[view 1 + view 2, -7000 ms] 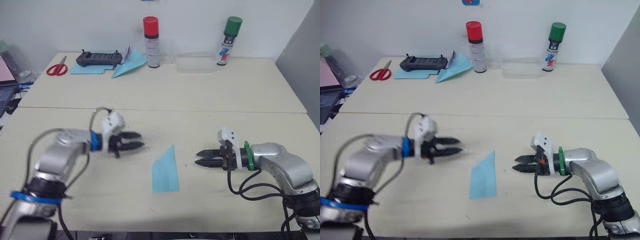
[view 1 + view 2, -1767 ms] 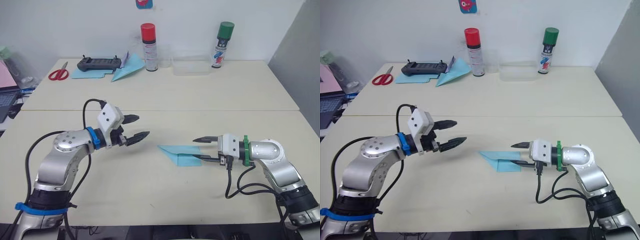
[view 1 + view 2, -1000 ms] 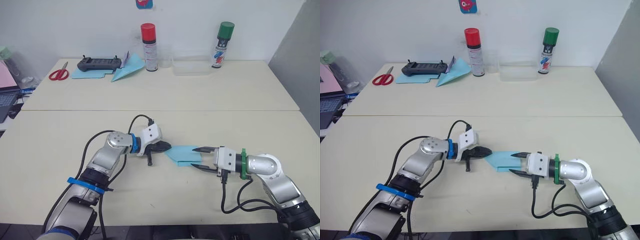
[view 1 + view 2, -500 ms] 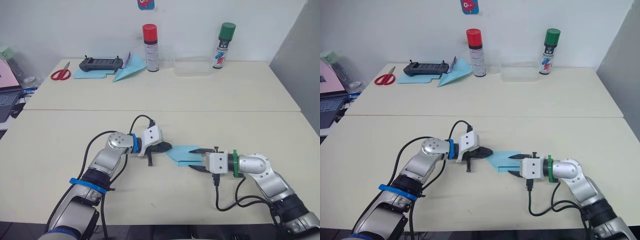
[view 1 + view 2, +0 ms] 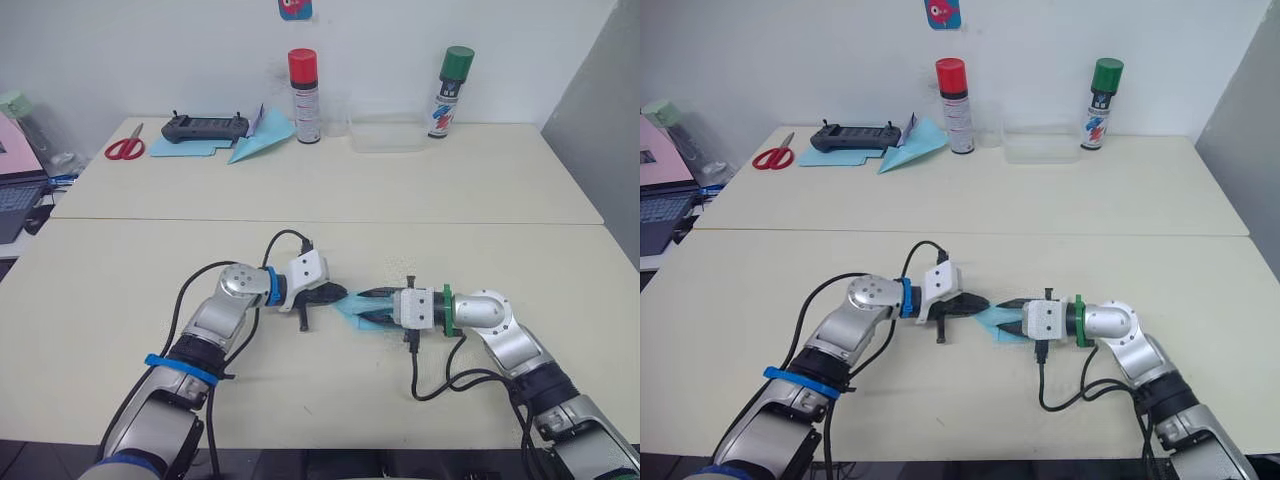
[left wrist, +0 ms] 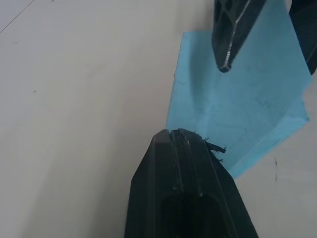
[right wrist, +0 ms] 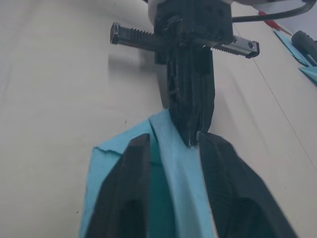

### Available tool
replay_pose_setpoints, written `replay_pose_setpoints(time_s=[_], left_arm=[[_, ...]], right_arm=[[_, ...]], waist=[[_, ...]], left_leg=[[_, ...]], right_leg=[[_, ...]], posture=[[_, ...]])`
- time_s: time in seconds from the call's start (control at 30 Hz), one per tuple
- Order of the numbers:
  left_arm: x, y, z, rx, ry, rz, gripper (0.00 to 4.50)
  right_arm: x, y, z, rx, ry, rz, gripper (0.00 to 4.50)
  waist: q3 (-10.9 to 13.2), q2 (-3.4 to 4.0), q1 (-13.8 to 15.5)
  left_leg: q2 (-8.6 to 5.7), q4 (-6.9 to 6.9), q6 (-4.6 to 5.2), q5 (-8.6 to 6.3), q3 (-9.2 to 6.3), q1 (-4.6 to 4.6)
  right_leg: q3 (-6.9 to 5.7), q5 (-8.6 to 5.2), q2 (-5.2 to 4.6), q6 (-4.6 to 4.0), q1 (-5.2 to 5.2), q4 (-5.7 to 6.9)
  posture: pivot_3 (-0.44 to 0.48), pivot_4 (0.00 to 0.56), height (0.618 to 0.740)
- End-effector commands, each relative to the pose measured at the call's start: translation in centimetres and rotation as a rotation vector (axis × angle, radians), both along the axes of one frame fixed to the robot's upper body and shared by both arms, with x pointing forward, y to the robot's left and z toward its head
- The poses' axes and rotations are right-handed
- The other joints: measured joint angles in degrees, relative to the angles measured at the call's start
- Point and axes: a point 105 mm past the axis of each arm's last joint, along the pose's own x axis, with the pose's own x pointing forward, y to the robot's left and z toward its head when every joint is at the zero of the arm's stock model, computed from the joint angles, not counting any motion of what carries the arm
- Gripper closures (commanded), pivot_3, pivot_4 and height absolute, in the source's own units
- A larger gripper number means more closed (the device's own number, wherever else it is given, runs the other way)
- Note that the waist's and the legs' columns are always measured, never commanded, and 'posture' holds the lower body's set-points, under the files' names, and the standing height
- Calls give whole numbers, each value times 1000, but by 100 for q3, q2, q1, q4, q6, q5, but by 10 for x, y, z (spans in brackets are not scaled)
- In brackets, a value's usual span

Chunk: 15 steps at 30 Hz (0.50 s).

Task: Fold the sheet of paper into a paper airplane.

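Cream table (image 5: 120,300); creased blue paper (image 6: 237,119).

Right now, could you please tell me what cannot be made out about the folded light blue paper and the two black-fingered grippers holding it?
- Folded light blue paper: in the right eye view both grippers cover much of it, so its full outline and folds are hidden.
- Left gripper: its shut fingers hide the paper corner they press down on in the left wrist view.
- Right gripper: in the right wrist view the paper's near part is cut off by the picture's edge and its fingers.
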Motion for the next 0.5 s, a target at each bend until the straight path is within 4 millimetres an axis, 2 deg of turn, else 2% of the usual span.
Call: replay_pose_setpoints(time_s=[0.03, 0.07, 0.27, 0.37, 0.5], left_arm=[[-5, -1, -15, 51, 37, -16, 4500], [-5, -1, -15, 52, 37, -16, 4500], [-4, 1, -15, 54, 40, -11, 4500], [-6, 1, -14, 24, 96, -1, 4500], [-1, 12, -18, 80, 114, 38, 4500]], right_arm=[[3, 0, 16, 67, 10, -1, 4114], [4, 0, 18, 76, 19, -4, 4466], [15, -1, 27, 131, 59, -73, 4466], [29, -2, 27, 118, 57, -140, 4466], [37, -4, 18, 84, 76, -186, 4466]], waist=[[0, 0, 0], [0, 0, -1], [0, 0, -2], [0, 1, -16], [0, 1, -18]], left_leg=[[0, 0, 0, 0, 0, 0], [0, 0, 0, 0, 0, 0], [0, 0, 0, 0, -1, 0], [0, 0, 0, 0, -1, 1], [2, -2, 1, 0, -2, 1]], right_leg=[[0, 0, 0, 0, 0, 0], [0, 0, 0, 0, 0, 0], [0, 0, 0, 0, 0, 0], [0, 0, 0, -1, 0, 0], [-1, 0, 2, 0, -2, 0]], posture=[[0, 150, 740], [0, 150, 740], [0, 150, 740], [0, 150, 740], [0, 150, 740]])
